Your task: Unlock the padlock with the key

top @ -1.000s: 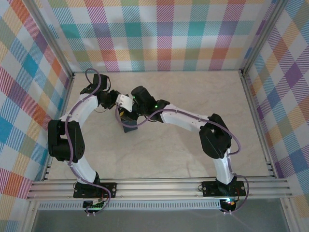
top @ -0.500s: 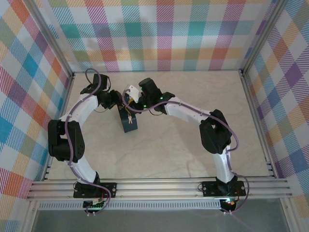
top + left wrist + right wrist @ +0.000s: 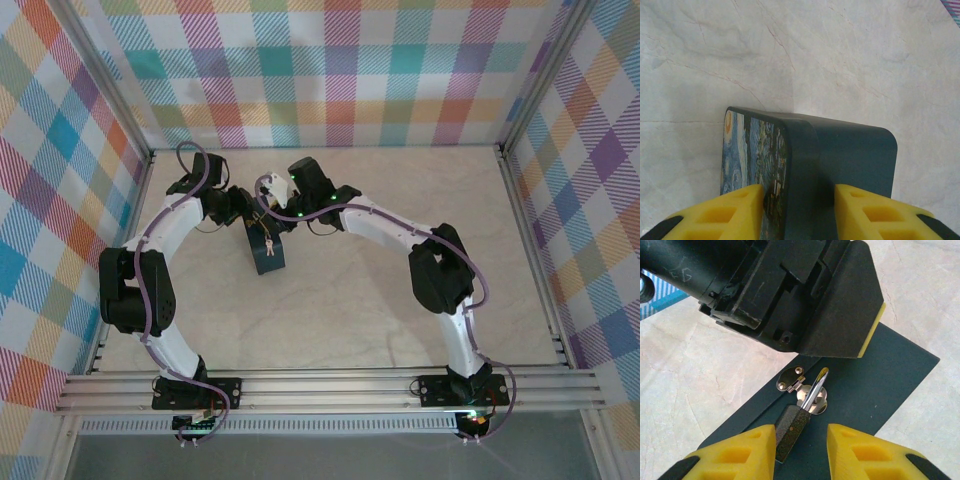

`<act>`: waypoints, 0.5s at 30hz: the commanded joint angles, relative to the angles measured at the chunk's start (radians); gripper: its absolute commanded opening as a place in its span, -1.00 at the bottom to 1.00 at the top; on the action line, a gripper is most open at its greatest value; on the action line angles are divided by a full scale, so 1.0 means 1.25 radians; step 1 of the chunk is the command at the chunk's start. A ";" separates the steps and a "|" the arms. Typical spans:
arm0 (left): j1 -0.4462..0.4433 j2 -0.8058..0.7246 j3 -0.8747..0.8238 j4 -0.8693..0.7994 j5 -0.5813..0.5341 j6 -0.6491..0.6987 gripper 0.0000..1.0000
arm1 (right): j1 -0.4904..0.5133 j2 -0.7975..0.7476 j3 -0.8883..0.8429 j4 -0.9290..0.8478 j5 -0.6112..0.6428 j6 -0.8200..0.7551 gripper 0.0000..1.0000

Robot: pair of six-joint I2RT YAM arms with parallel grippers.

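Right claw (image 3: 801, 434) shifts toward bench (image 3: 840, 50) far edge | your jaws straddle padlock (image 3: 790, 427), part-open, ready to seize | left claw (image 3: 799, 194) clamps box (image 3: 850, 150) steady.

From high behind the arms (image 3: 165, 235) we look down on the whole counter (image 3: 350, 330), while our two wrist views sit close and face each other across the dark blue box (image 3: 850, 150).

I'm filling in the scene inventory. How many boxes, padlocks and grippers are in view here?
Blue box: 1
Padlock: 1
Grippers: 2, the left gripper and the right gripper
Total: 4
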 commanded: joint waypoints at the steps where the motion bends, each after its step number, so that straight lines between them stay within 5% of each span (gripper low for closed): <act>1: -0.008 -0.007 -0.002 -0.063 0.011 -0.007 -0.19 | 0.002 0.024 0.027 -0.008 -0.031 0.023 -0.38; 15: -0.009 -0.003 -0.001 -0.066 0.011 -0.005 -0.20 | -0.032 0.026 -0.022 0.024 -0.073 0.109 -0.48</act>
